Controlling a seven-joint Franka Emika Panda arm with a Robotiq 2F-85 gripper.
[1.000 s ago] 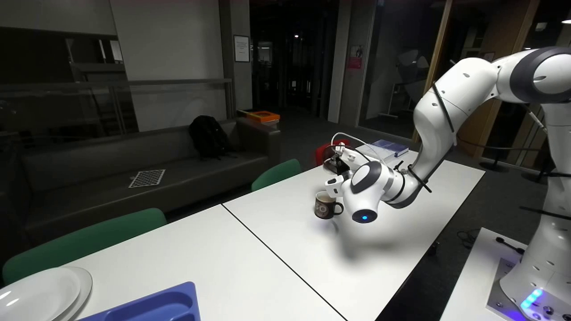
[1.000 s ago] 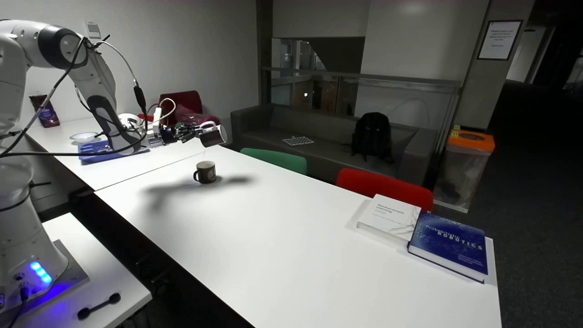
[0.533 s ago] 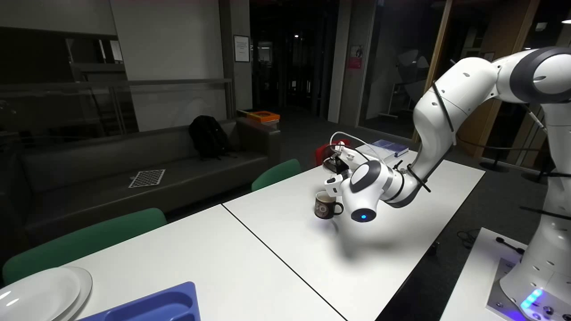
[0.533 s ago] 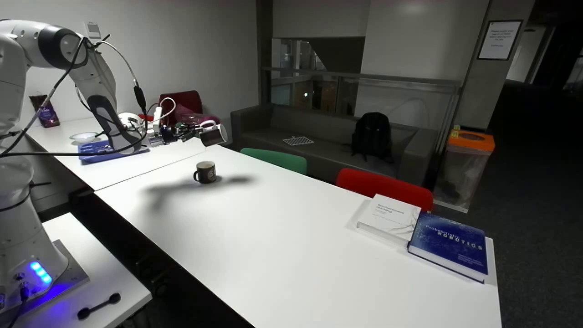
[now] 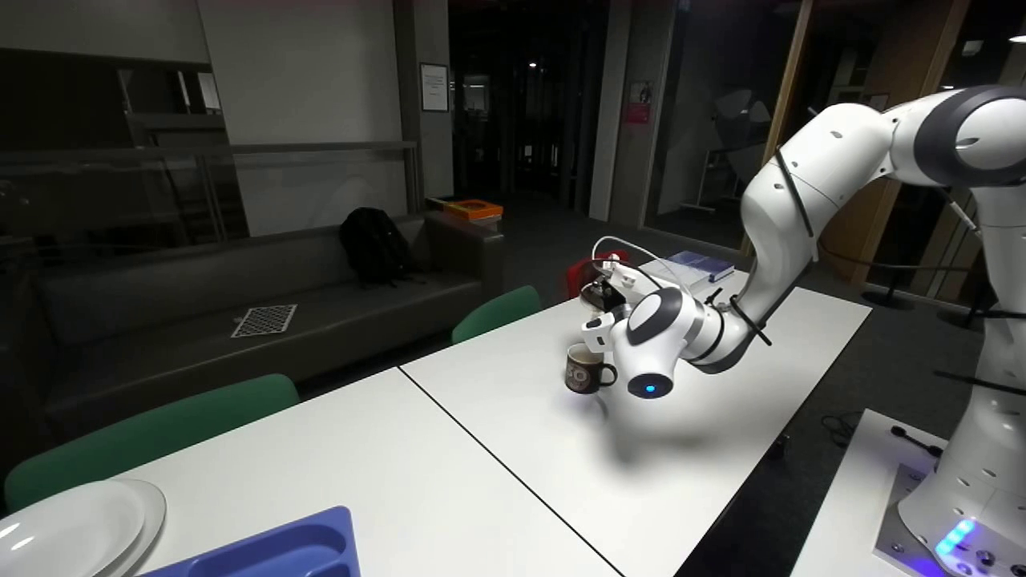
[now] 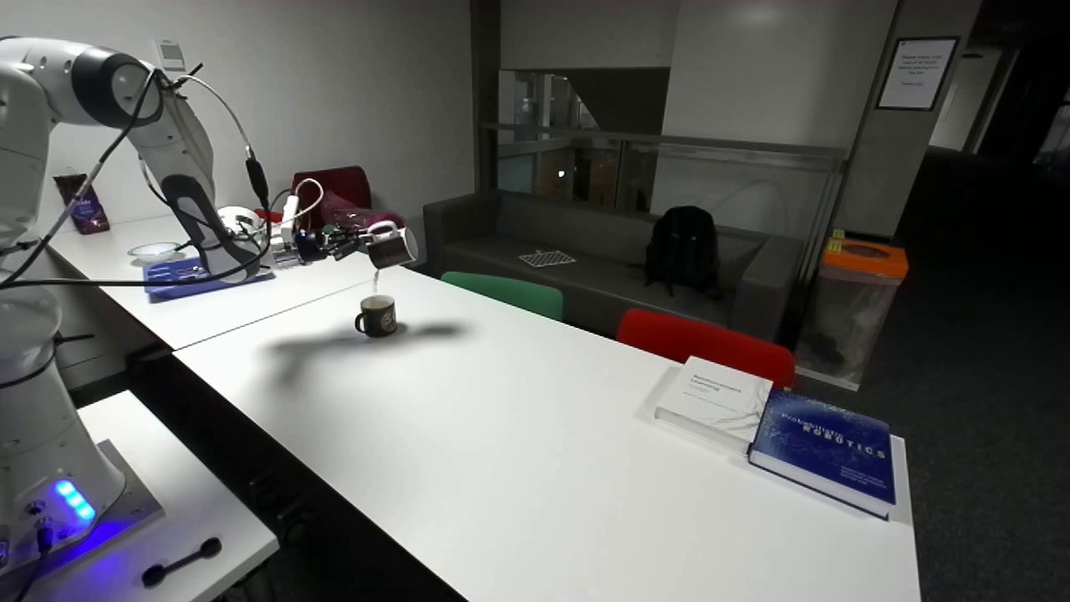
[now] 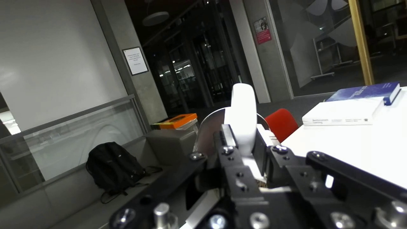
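Observation:
My gripper [image 7: 244, 135] is shut on the white handle [image 7: 243, 114] of a mug; the pads lie on both sides of the handle. The held mug [image 6: 391, 249] is dark outside with a white rim and is tipped well over in the air. Its body [image 7: 206, 133] shows behind the fingers in the wrist view. A thin pale stream [image 6: 375, 281] falls from it towards a dark mug with a light print [image 6: 379, 319]. That dark mug [image 5: 583, 371] stands upright on the white table below, handle towards the robot's side. In an exterior view the wrist partly hides the gripper.
A blue tray [image 5: 276, 549] and stacked white plates [image 5: 72, 529] lie on the table's far part from the mug. A white book [image 6: 717, 397] and a blue book [image 6: 823, 451] lie at the opposite end. Green [image 6: 501, 293] and red chairs [image 6: 706, 341] stand along the edge.
The wrist has turned and shifted very slightly, the held mug staying in the gripper. A pale stream below the held mug shows clearly now; half a second ago it was hardly visible.

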